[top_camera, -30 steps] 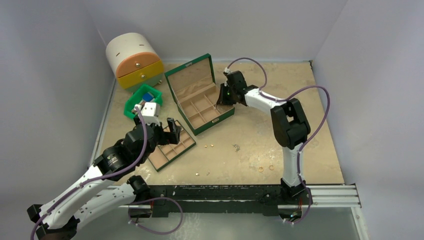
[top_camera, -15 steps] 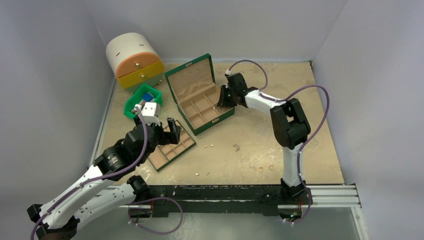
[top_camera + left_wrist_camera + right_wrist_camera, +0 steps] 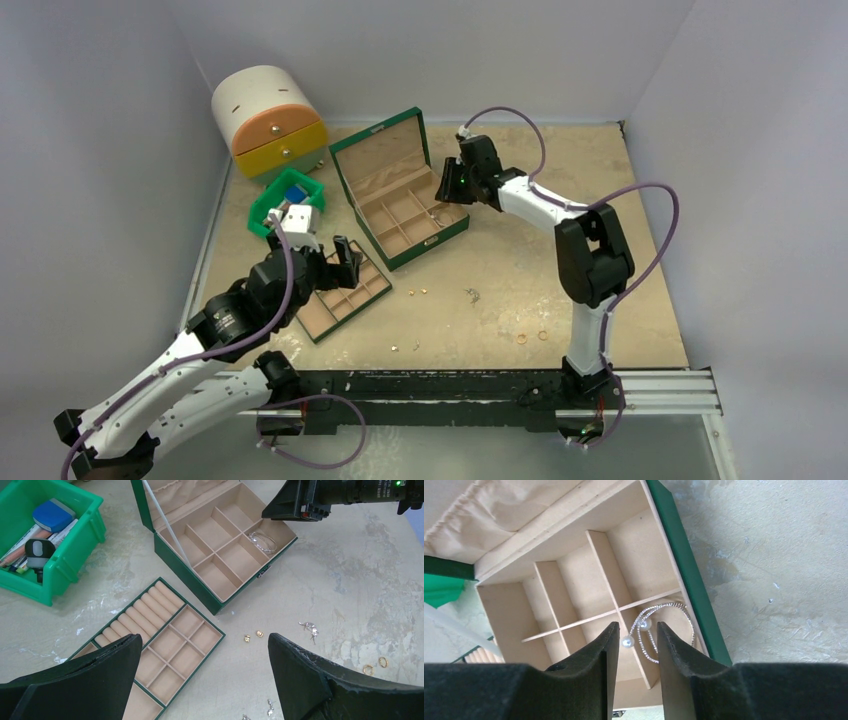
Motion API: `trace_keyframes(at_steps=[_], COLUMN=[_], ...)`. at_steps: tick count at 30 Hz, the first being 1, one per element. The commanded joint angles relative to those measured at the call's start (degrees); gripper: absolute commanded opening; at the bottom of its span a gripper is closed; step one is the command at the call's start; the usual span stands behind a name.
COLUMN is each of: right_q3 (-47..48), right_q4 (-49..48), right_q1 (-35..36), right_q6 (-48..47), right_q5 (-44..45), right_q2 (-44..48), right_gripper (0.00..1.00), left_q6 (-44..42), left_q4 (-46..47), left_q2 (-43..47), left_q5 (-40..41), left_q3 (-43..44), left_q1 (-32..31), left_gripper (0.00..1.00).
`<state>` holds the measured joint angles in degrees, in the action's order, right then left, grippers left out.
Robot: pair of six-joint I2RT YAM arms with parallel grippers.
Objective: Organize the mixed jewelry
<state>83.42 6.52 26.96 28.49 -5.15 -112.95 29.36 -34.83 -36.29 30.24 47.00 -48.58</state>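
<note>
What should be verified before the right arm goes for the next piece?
1. Bracelet lies inside the corner compartment of the box: ok.
2. Right gripper holds nothing, jaws slightly apart: ok.
3. Left gripper wide open and empty: ok.
4. Studs, charm and rings lie loose on the table, unobstructed: ok.
5. Visible compartments of the tray are empty: ok.
6. Right gripper's clearance above the box wall: cannot tell.
</note>
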Motion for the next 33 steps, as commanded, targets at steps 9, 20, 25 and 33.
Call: trace_keyframes(at_steps=[9, 20, 25, 33], right_q3=[0.3, 0.0, 0.8, 1.4], right_q4=[-1.8, -1.6, -0.2, 1.2], right_q1=[3.1, 4.5, 4.5, 4.5], right_q6=[3.8, 5.2, 5.7, 5.9], right_q5=[-3.6, -3.6, -2.9, -1.5], right_q2=[1.7, -0.3, -1.6, -2.5], right_gripper=[0.23, 0.11, 0.08, 0.06], left_q6=[0.0, 0.0, 0.1, 0.1], left_q4=[2.1, 2.1, 2.1, 2.1], left_q2=[0.7, 1.0, 1.0, 1.2], left_q5=[0.3, 0.2, 0.3, 0.4], left_q3=[0.1, 0.2, 0.1, 0.2], left_q1=[-0.3, -0.3, -0.4, -0.3], left_gripper=[0.98, 0.98, 0.97, 0.98])
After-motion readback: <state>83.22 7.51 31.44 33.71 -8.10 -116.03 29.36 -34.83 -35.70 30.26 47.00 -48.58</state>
